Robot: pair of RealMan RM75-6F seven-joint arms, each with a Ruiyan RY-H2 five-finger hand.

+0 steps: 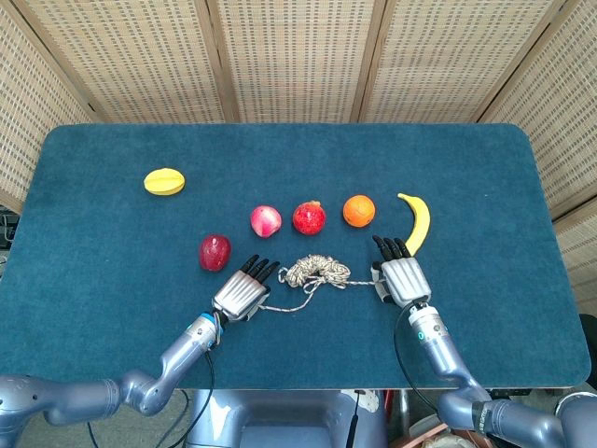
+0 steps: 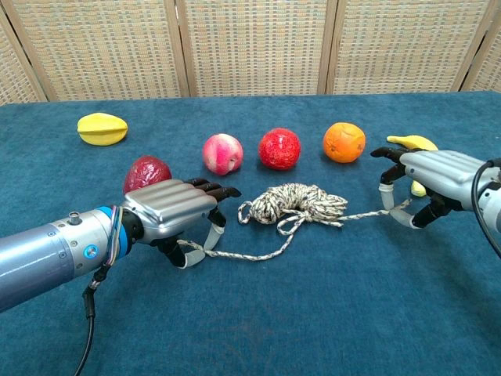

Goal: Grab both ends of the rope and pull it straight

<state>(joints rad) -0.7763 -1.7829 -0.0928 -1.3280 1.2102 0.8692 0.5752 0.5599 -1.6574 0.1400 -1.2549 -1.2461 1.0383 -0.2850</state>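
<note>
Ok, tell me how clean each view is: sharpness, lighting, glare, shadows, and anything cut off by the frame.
Head view: sharp throughout, even soft light, no glare, only faint shadows under the fruit; both arms run off the bottom edge. Chest view: the rope and left hand are crisp, with soft highlights on the hand's metal back; the right hand sits near the right edge, its forearm cropped.

table (image 1: 112, 271): blue cloth | on it: rope (image 1: 315, 273), starfruit (image 1: 164, 180), plum (image 1: 215, 252), peach (image 1: 266, 221), pomegranate (image 1: 309, 217), orange (image 1: 359, 210), banana (image 1: 417, 222)
</note>
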